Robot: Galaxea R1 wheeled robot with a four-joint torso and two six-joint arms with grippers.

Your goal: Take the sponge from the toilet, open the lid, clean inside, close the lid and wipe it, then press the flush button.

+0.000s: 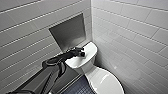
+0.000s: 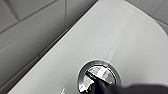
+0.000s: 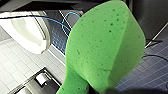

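The white toilet (image 1: 82, 61) stands in the corner with its lid (image 1: 106, 81) down. My left arm reaches in from the lower left, and my left gripper (image 1: 82, 52) is shut over the middle of the tank top. In the left wrist view its dark tip (image 2: 97, 84) rests on the round shiny flush button (image 2: 106, 72). The bright green sponge (image 3: 105, 47) looms large in the right wrist view, folded and pinched at its base by my right gripper (image 3: 99, 90). The toilet (image 3: 28, 31) also appears behind the sponge.
White tiled walls close in on the toilet at the left and right. A grey recessed niche (image 1: 68, 31) sits in the wall above the tank. The floor (image 1: 77, 87) has dark blue tiles. A blue cable (image 3: 65, 23) loops over the floor (image 3: 155, 67) near the toilet.
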